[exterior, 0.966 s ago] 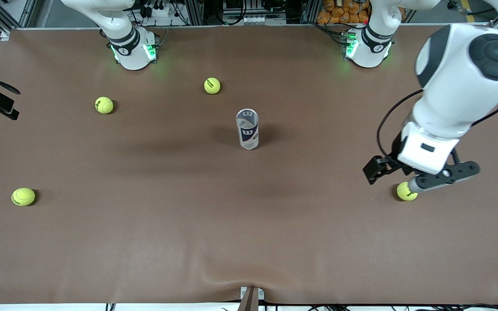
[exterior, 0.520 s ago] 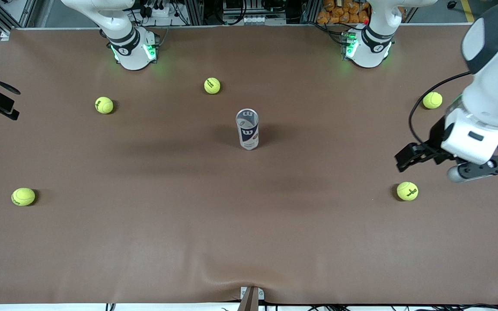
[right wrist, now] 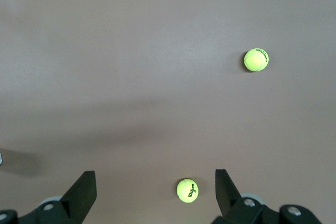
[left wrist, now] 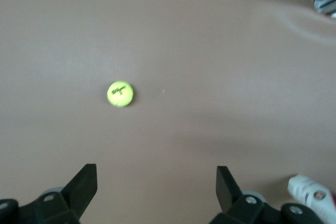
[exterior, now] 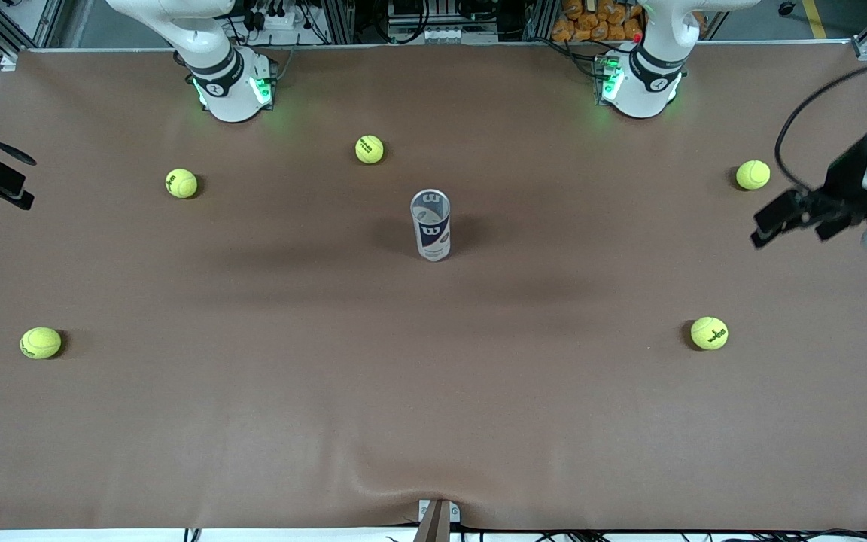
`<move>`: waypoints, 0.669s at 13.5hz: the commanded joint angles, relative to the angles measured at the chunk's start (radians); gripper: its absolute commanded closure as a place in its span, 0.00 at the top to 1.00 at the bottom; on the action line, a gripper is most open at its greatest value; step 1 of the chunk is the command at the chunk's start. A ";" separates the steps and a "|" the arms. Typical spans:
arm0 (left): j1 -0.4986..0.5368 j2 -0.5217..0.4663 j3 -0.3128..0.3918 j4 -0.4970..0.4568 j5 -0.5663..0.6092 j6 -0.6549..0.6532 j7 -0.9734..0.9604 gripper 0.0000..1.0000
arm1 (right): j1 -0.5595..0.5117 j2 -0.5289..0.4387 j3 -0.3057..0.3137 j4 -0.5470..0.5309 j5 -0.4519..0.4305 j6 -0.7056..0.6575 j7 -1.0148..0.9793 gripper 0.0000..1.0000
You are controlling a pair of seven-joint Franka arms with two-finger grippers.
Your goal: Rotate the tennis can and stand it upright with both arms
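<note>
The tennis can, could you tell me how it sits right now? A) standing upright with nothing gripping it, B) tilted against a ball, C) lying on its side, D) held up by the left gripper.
A: the tennis can stands upright alone mid-table, open end up, nothing touching it.

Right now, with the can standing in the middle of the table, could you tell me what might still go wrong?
1. The slim clear plastic tennis can stands upright, tall and narrow, unsupported; a sideways nudge could probably topple it.
2. The round yellow-green tennis balls lie loose on the brown table; the open left end effector, over its end, might knock one rolling.
</note>
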 commanded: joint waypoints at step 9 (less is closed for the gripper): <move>0.003 -0.008 0.081 0.051 0.041 -0.056 0.176 1.00 | 0.005 -0.005 -0.001 -0.001 -0.012 -0.002 0.003 1.00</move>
